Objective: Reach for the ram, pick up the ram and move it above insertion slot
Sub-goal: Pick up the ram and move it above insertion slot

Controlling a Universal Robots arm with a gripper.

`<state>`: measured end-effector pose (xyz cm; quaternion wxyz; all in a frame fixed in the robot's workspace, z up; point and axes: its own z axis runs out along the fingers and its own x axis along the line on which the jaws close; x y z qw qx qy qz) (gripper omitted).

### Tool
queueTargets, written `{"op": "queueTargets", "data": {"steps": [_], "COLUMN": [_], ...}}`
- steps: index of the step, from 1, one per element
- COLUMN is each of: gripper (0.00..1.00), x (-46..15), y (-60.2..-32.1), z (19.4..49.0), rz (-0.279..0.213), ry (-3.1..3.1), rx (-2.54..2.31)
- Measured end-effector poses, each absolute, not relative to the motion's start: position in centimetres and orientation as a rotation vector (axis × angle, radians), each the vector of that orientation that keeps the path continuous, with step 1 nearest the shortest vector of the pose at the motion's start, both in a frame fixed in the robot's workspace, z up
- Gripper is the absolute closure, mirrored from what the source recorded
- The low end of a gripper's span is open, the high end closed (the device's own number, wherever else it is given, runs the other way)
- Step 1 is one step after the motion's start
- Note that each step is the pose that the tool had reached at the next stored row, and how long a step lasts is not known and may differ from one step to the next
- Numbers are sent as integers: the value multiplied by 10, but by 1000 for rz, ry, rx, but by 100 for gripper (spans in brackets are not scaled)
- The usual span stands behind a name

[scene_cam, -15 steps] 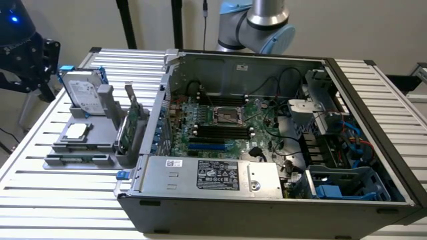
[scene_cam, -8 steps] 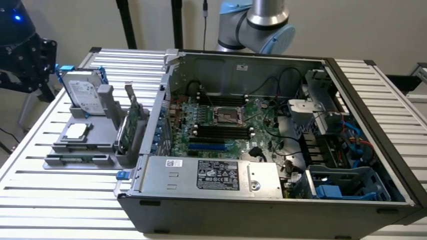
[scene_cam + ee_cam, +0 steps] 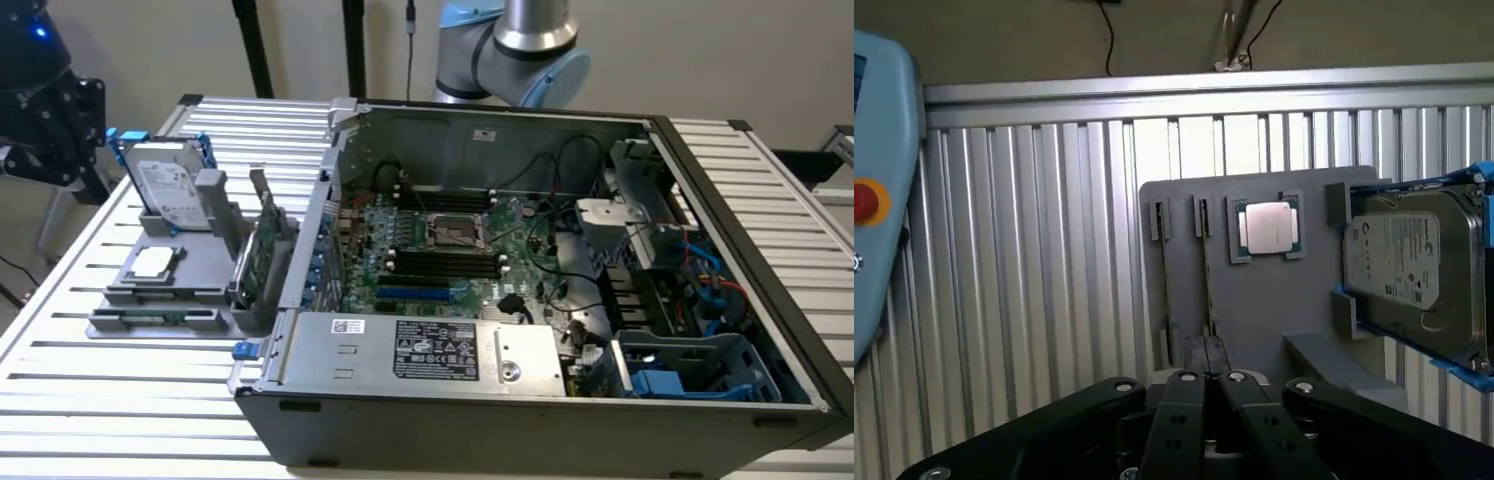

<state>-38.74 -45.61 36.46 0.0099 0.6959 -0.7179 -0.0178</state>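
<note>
**Slatted aluminium table** [image 3: 120, 400]: carries the computer case and the grey holder.

**Open computer case** [image 3: 534, 445]: lies on the table with its lid off. The green motherboard [image 3: 514, 215] is exposed, with long black sockets [image 3: 441, 265] across its middle.

**Robot arm** [image 3: 534, 45]: a grey and light-blue joint is seen behind the far wall of the case.

**Grey holder** [image 3: 1254, 310]: flat on the table, just beside the case on the exterior view's left.

**Light-blue casing with a red button** [image 3: 879, 200]: seen over the slats, well apart from the holder.

**Gripper** [image 3: 1204, 350]: the black fingers are clenched tight against each other with nothing between them. It hangs above the holder, tips in line with the end of one of the two narrow slots. It is not touching the holder.

**Hard drive** [image 3: 1409, 265]: silver, in a blue frame, seated at one end of the holder.

**Expansion card** [image 3: 267, 235]: green, standing upright between the holder's bays and the case wall.

**The ram** [image 3: 160, 318]: a thin green stick resting on edge in a narrow slot, at the end of the holder opposite the hard drive. It is outside the case, well apart from the motherboard sockets — not gripped.

**Processor chip** [image 3: 1269, 228]: square and silver-topped, in its recess between the slots and the hard drive.
</note>
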Motion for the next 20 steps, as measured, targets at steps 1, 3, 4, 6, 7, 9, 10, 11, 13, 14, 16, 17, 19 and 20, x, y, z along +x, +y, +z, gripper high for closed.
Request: {"op": "queueTargets", "data": {"steps": [1, 3, 4, 6, 7, 9, 10, 11, 13, 14, 16, 17, 19, 20], "gripper": [89, 89, 89, 89, 89, 89, 89, 89, 89, 89, 89, 89, 88, 83], "x": [-387, -387, -387, -387, -387, -387, -387, -387, -387, -387, -387, -387, -387, -387], "y": [-456, -456, -456, -456, -456, -456, -456, -456, -456, -456, -456, -456, -456, -456], "z": [365, 365, 365, 365, 365, 365, 365, 365, 365, 365, 365, 365, 365, 365], "rz": [-54, -51, -50, -46, -44, -40, -38, -38, -38, -38, -38, -38, -38, -38], "ry": [-2221, -2182, -2162, -2122, -2102, -2061, -2038, -2023, -2023, -2023, -2023, -2023, -2023, -2023], "rx": [2193, 2234, 2255, 2294, 2313, 2352, 2372, 2385, 2385, 2386, 2386, 2386, 2386, 2386]}}
